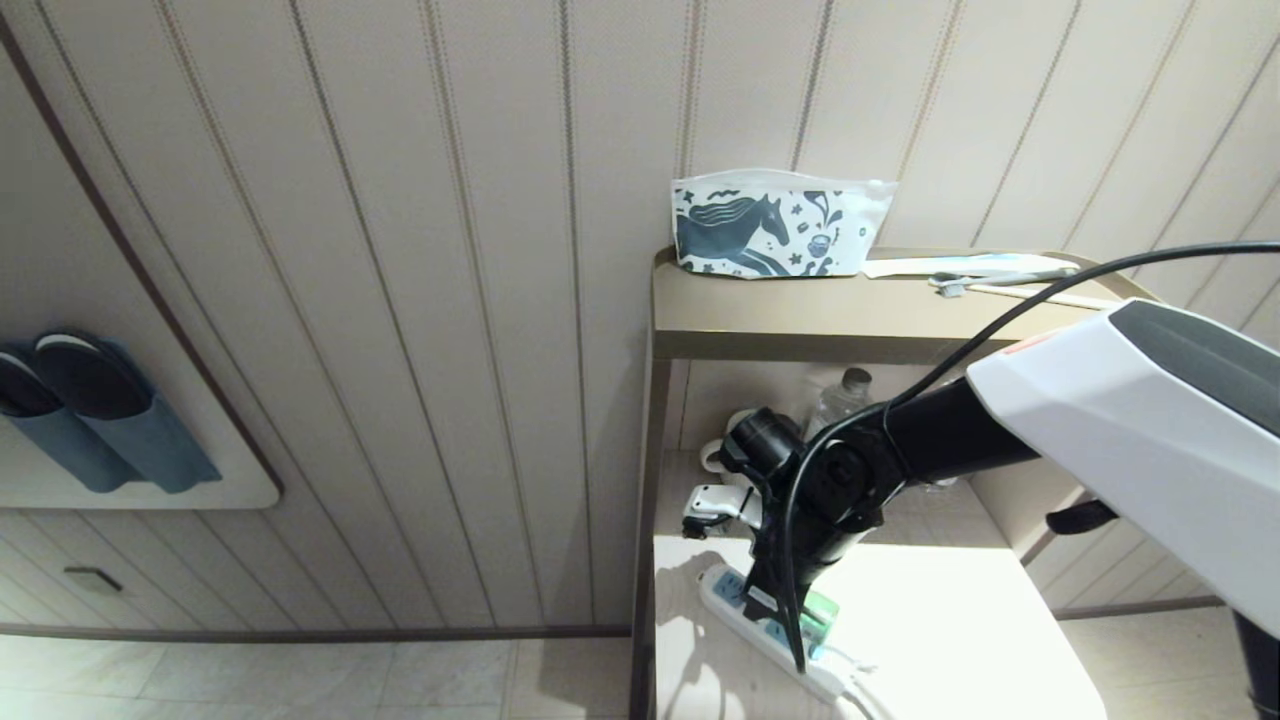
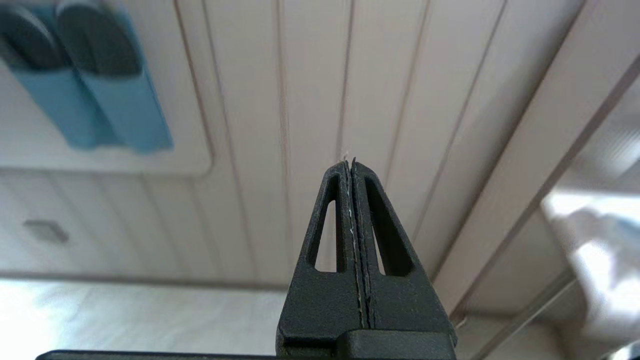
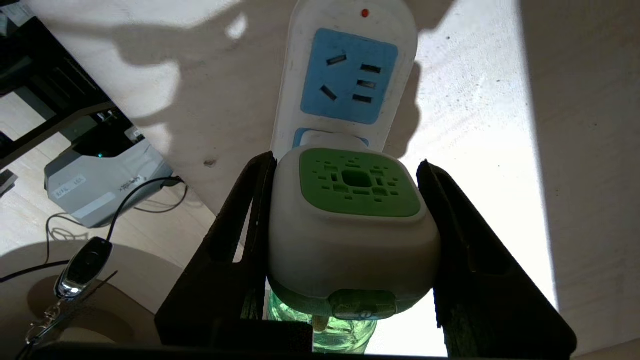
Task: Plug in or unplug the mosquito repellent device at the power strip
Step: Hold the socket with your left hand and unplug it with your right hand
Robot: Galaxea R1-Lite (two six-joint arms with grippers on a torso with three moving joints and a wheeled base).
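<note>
I read the right gripper (image 3: 350, 220) as clamped on the mosquito repellent device (image 3: 352, 220), one finger on each side. Device sits in a socket of the power strip (image 3: 350, 75), near the tabletop (image 1: 950, 620) front-left edge; the neighbouring socket is free. Left gripper (image 2: 352, 165) clenched, empty, facing the wall panelling (image 2: 300, 100).

Between the black right gripper (image 3: 345, 250) fingers, the device (image 3: 350, 225) is white with a green perforated face; beyond it, the white strip (image 3: 350, 75) has light-blue sockets.
</note>
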